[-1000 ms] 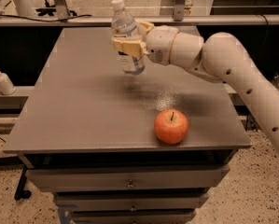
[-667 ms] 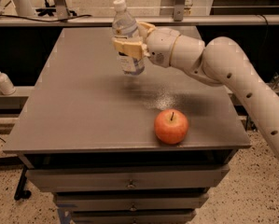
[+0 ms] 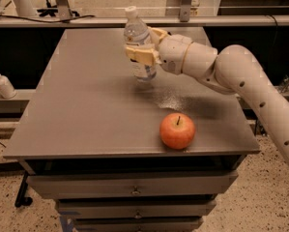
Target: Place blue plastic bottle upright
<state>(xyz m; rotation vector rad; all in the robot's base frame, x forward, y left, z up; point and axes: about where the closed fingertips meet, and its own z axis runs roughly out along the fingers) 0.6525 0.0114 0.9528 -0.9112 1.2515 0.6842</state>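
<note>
One blue plastic bottle [image 3: 135, 32] (upright) is clamped by the gripper [image 3: 144, 51] over the table [image 3: 76, 110]

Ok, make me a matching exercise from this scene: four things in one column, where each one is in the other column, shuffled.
Things
1. blue plastic bottle
2. apple
3. white pump bottle
4. gripper

Places or states
A. on the table, near its front right edge
B. off the table, at the picture's left edge
C. closed around the bottle's middle
D. upright, held over the table's far half

Pairs: 1-D, 2-A, 3-B, 4-C
</note>
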